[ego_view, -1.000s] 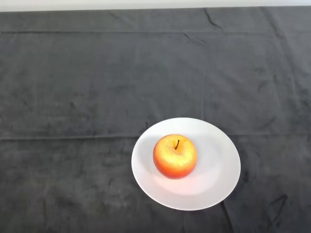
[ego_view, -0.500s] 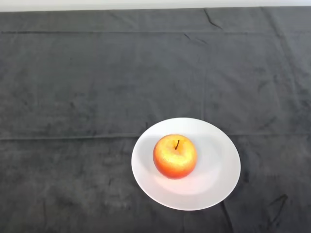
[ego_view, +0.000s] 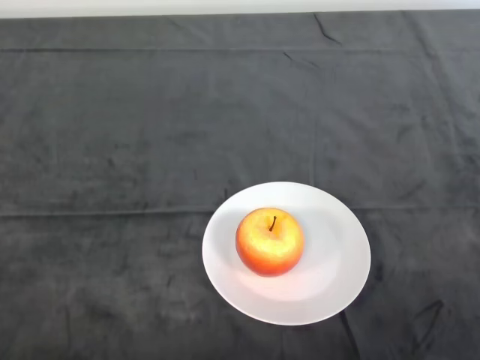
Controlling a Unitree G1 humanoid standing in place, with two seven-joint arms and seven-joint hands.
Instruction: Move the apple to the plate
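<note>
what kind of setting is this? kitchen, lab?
Most likely a staged test table, not a kitchen. A wrinkled dark grey cloth covers the whole surface, a pale strip runs along its far edge, and the only props are a round white plate with a red-yellow apple sitting upright on it.

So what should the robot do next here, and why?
Probably nothing more than keeping its arm clear of the table. The apple already sits upright, stem up, on the white plate, a little left of the plate's middle, so the move asked for looks done. Reaching in now would only risk nudging it.
</note>
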